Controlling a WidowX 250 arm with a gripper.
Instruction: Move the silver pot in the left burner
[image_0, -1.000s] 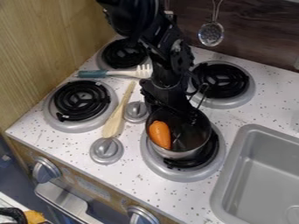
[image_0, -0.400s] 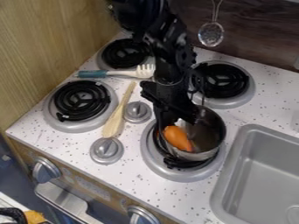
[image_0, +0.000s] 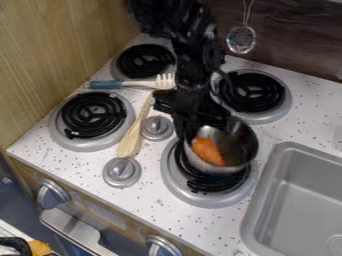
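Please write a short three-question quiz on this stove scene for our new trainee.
1. True or false: the silver pot has nothing inside it.
2. Which utensil has a teal handle?
A) the wooden spatula
B) the fork
C) the hanging perforated spoon
3. Short answer: of the four burners, which one is below the pot, judged by its place relative to the sink?

Key:
1. False; an orange item is in it.
2. B, the fork.
3. The burner nearest the sink.
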